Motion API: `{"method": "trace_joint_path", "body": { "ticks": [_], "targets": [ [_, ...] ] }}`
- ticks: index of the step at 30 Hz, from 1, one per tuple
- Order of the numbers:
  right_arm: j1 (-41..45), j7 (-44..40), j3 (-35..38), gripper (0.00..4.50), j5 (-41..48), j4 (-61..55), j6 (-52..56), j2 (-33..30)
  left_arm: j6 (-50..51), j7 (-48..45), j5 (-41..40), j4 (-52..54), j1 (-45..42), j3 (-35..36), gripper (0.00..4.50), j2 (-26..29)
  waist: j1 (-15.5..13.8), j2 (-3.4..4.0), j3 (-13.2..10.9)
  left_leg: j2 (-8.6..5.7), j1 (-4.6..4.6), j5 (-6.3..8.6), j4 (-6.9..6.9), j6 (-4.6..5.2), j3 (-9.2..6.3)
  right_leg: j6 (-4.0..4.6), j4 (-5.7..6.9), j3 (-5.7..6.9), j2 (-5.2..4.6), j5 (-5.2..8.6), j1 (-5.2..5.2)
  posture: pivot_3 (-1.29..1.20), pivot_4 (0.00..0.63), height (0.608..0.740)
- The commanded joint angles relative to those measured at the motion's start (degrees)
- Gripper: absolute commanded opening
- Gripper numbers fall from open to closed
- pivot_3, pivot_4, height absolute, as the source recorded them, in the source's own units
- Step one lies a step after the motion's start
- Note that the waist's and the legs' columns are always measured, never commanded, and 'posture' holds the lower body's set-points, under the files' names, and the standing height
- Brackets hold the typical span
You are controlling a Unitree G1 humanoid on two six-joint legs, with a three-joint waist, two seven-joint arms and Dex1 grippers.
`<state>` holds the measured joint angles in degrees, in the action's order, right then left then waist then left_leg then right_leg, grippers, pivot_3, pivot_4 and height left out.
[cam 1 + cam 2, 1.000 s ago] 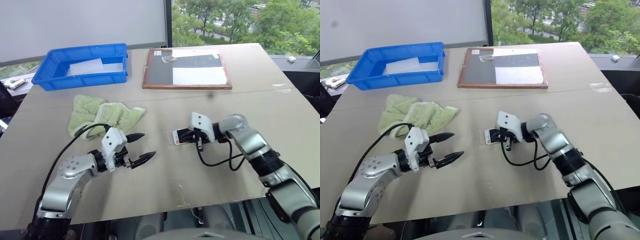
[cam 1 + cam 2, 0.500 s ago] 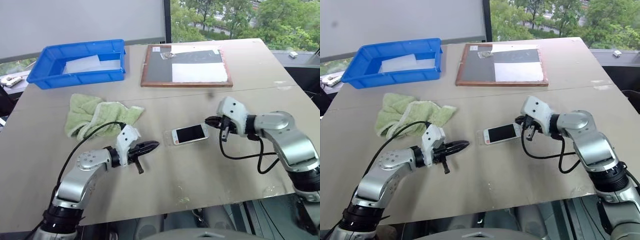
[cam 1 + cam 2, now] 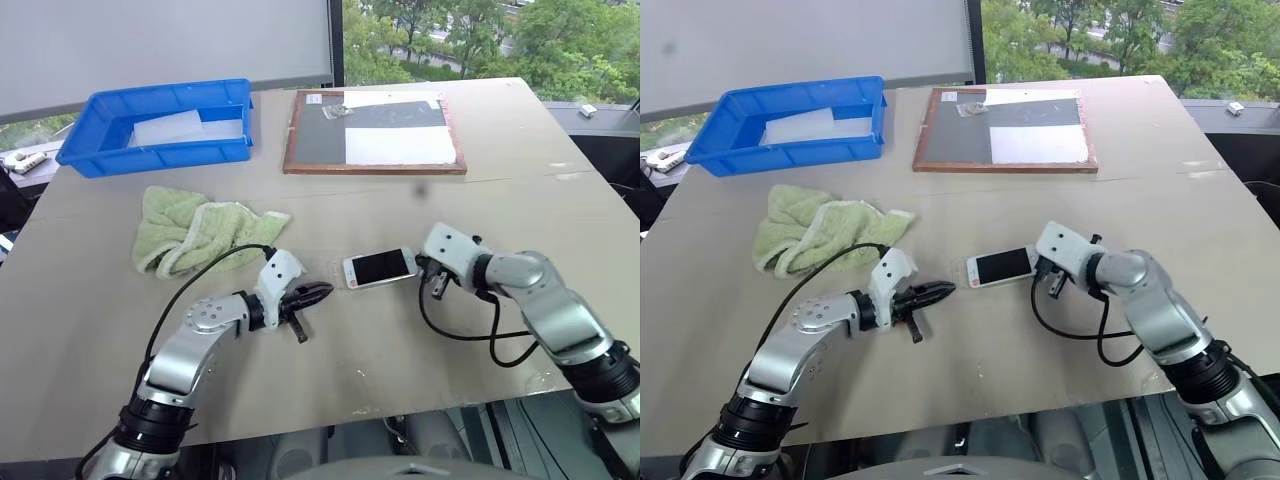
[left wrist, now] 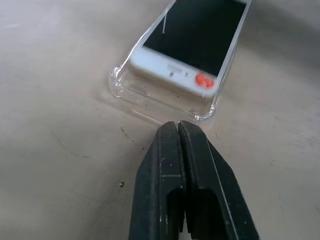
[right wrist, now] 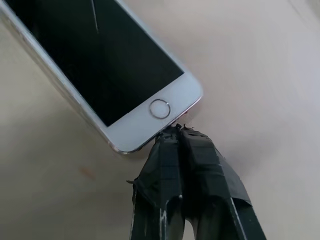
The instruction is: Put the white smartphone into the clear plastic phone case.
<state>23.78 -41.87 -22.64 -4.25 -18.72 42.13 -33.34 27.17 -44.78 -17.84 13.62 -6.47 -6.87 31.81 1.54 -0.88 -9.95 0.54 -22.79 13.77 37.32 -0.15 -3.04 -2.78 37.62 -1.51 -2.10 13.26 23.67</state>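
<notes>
At the centre of the frame the white smartphone [image 3: 379,267] lies screen up in the clear plastic phone case [image 4: 150,97] on the table [image 3: 560,210]. The left gripper [image 3: 322,293], fingers pressed together, points at the case's lower-left end; the right gripper [image 5: 176,131], also closed, touches the phone's home-button end.

Beige table [image 3: 520,130] beside tree-facing window [image 3: 480,40]

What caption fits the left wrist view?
Shut left gripper pointing at the clear plastic phone case, with the white smartphone lying in it.
</notes>
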Motion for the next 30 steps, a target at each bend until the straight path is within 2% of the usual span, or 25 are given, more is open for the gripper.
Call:
{"method": "trace_joint_path", "body": {
  "ticks": [1,6,13,20,24,30],
  "targets": [
    [1.3,-1.0,-3.0,0.0,0.0,-0.4,-2.6,2.0,0.0,0.2,0.7,-1.2,-0.3,-0.9,0.06,-0.6,0.0,-0.02,0.0,0.0,0.02,0.0,0.01,0.0,0.01,0.11,0.01,-0.01,0.0,0.06,-0.01,0.0,0.15,0.74],
    [1.8,-1.3,-3.5,0.0,-0.6,0.2,-3.4,3.1,-1.1,-1.2,0.8,-4.0,-0.1,1.0,0.06,1.0,0.3,-0.02,0.0,0.03,0.13,0.0,0.02,0.0,-0.03,0.14,0.14,0.0,0.05,0.07,-0.02,0.0,0.15,0.74],
    [2.1,-2.1,-2.4,0.0,0.7,-0.1,-3.3,5.4,-0.5,0.4,0.8,-6.7,-3.7,0.9,0.06,-2.2,0.3,-0.01,0.0,0.04,0.24,-0.01,0.05,0.01,-0.05,0.17,0.23,0.0,0.08,0.08,-0.11,0.0,0.15,0.74],
    [0.8,-3.4,-0.1,0.0,2.8,-3.1,-2.9,5.6,-1.1,0.3,2.4,-8.3,-8.4,0.8,0.06,-2.1,0.1,-0.02,0.0,-0.01,0.33,-0.05,0.11,-0.02,-0.28,0.21,0.29,0.05,0.15,0.07,-0.2,0.0,0.15,0.74],
    [-0.1,-2.3,0.7,0.0,2.4,-3.8,-3.1,5.6,-1.5,0.1,3.9,-9.7,-11.6,0.5,0.06,-2.3,0.5,-0.02,0.0,0.0,0.07,-0.05,0.07,-0.03,-0.33,0.02,0.24,0.05,0.19,-0.06,0.0,0.0,0.15,0.74],
    [0.7,-1.8,0.4,0.0,1.9,-2.0,-3.9,6.3,-1.8,-0.1,5.8,-11.1,-11.9,0.6,0.06,-1.5,0.6,-0.07,0.0,-0.07,-0.09,-0.03,-0.1,-0.06,-0.28,0.22,-0.02,0.03,0.09,-0.2,0.05,0.0,0.15,0.74]
  ]
}}
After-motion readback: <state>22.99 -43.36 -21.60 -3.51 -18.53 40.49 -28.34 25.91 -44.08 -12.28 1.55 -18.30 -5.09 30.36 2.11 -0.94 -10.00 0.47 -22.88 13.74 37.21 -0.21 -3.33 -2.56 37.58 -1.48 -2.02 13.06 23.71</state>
